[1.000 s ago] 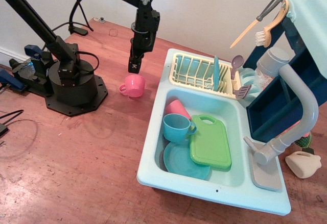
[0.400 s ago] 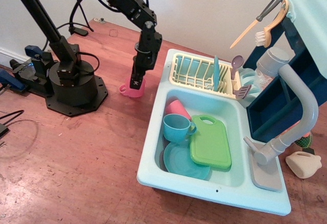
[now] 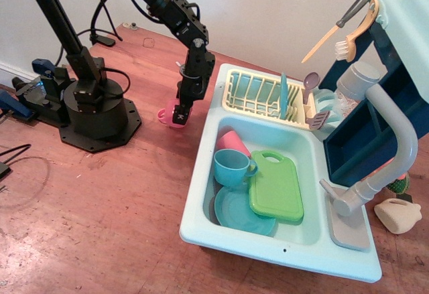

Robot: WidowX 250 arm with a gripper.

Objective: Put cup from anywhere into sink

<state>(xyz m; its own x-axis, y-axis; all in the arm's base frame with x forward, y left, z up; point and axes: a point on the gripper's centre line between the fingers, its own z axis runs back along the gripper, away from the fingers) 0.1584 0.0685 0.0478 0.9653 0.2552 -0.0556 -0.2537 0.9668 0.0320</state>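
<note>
Claw (image 3: 179, 114) down on the hot-pink cup (image 3: 169, 116), at the table's far side: the black arm (image 3: 175, 14) reaches over from its round base (image 3: 94, 113) and drops almost straight onto the cup, which sits on the wood just beside the outer left wall of the pale aqua sink (image 3: 201, 173). From where an onlooker stands, the claw's tip covers most of the cup; only a pink edge and the loop handle show to its left. Whether the jaws are closed on the rim or merely set around it cannot be told from this angle.

The steep, top-down approach looks chosen to take the cup by its rim, since the sink wall right of the claw leaves little room for a sideways grab. Nearer the viewer and to the claw's right, the basin already holds a salmon-pink cup (image 3: 232, 141), a teal handled cup (image 3: 233, 167), a teal plate (image 3: 242, 213) and a green cutting board (image 3: 275, 187), so free space for a drop is tight. The cream-yellow dish rack (image 3: 258, 94) lies directly right of the claw, with the grey faucet (image 3: 392, 140) far beyond it.

The table (image 3: 94, 220) is reddish wood with visible plank lines, backed by a plain white wall (image 3: 268, 6). Cables trail off behind the base.
</note>
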